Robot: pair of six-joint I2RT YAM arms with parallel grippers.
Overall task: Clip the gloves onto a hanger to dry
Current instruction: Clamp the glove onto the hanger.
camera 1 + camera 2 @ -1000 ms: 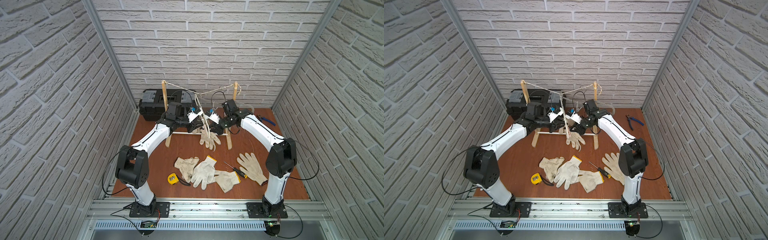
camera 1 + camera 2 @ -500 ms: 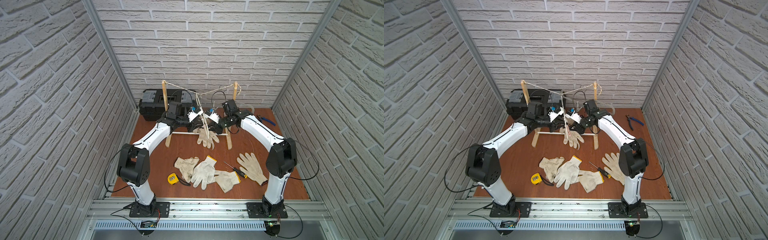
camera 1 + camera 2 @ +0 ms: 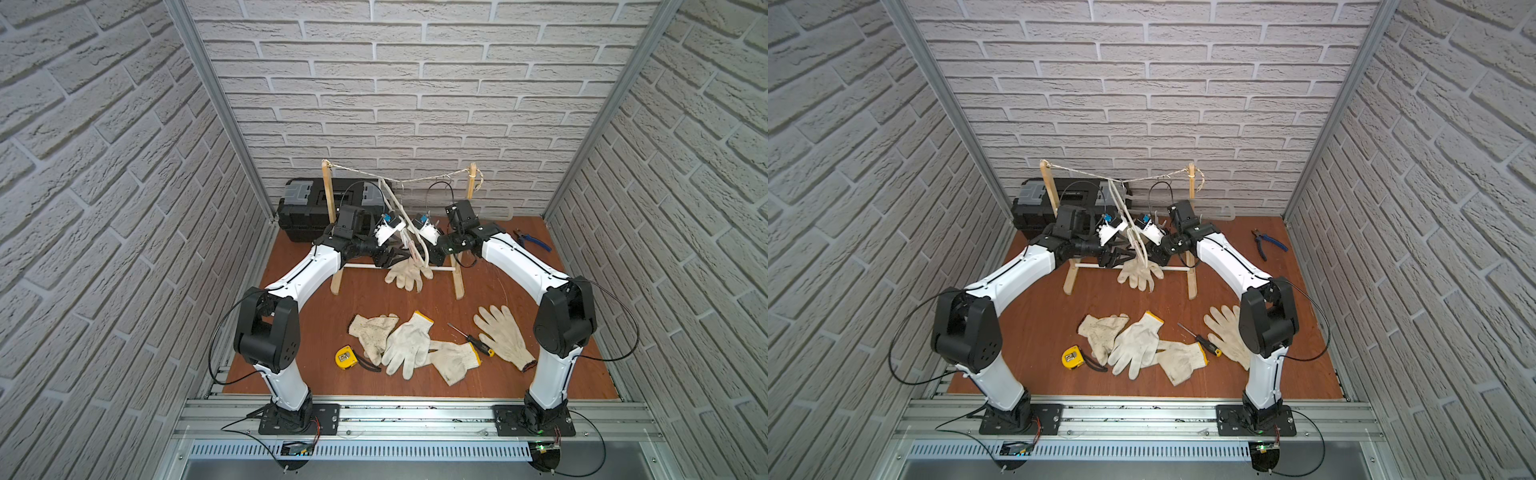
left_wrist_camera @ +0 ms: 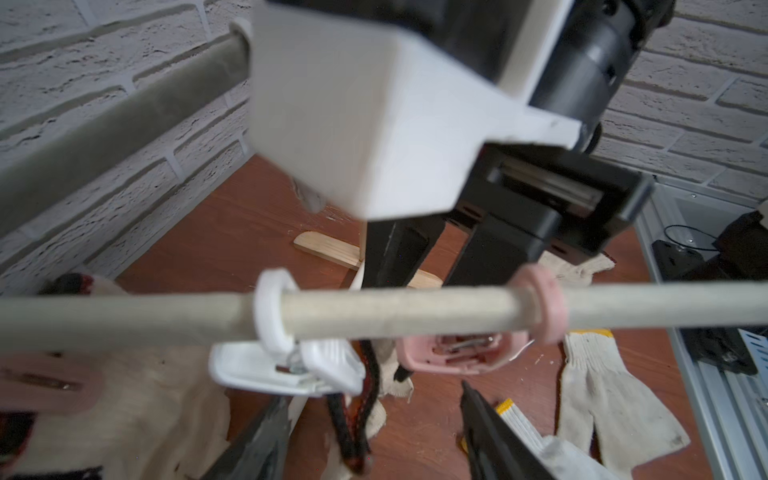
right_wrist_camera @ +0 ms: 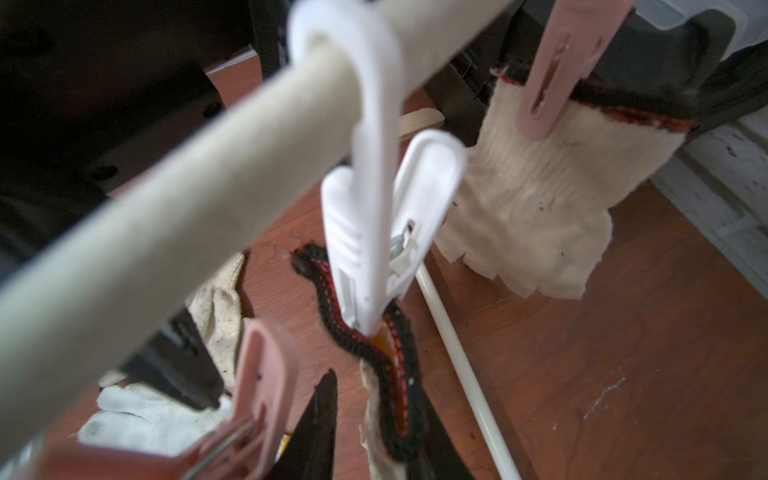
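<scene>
The left jaws stand wide apart and grip nothing. In the left wrist view their two dark fingers (image 4: 257, 440) flank a red-cuffed glove (image 4: 357, 399), which hangs between them unpinched. The right jaws are parted less widely and also hold nothing. In the right wrist view the same cuff dangles between their fingers (image 5: 322, 424), with a gap showing beside one of them. The two pairs of jaws face each other from opposite sides of this glove.

Just above both pairs of jaws, a white clip (image 5: 374, 232) hangs from the bar of a beige hanger (image 4: 415, 307), its tip shut on the dark red cuff edge. Beside the jaws, further along the bar, a pink clip (image 5: 552, 70) holds a second glove (image 5: 540, 199) by its cuff. The hanger hangs from a string (image 3: 361, 172) stretched between the posts of a wooden rack (image 3: 328, 187). In both top views the fingers of the clipped gloves droop below the jaws toward the desk (image 3: 324, 328).

Well away from the jaws, toward the arm bases, three overlapping gloves (image 3: 409, 345) lie on the desk. A lone glove (image 3: 503, 336) lies near them, with a screwdriver (image 3: 471, 340) in between. A yellow tape measure (image 3: 346, 357) sits just beside the pile. A black toolbox (image 3: 307, 208) stands behind the left jaws.
</scene>
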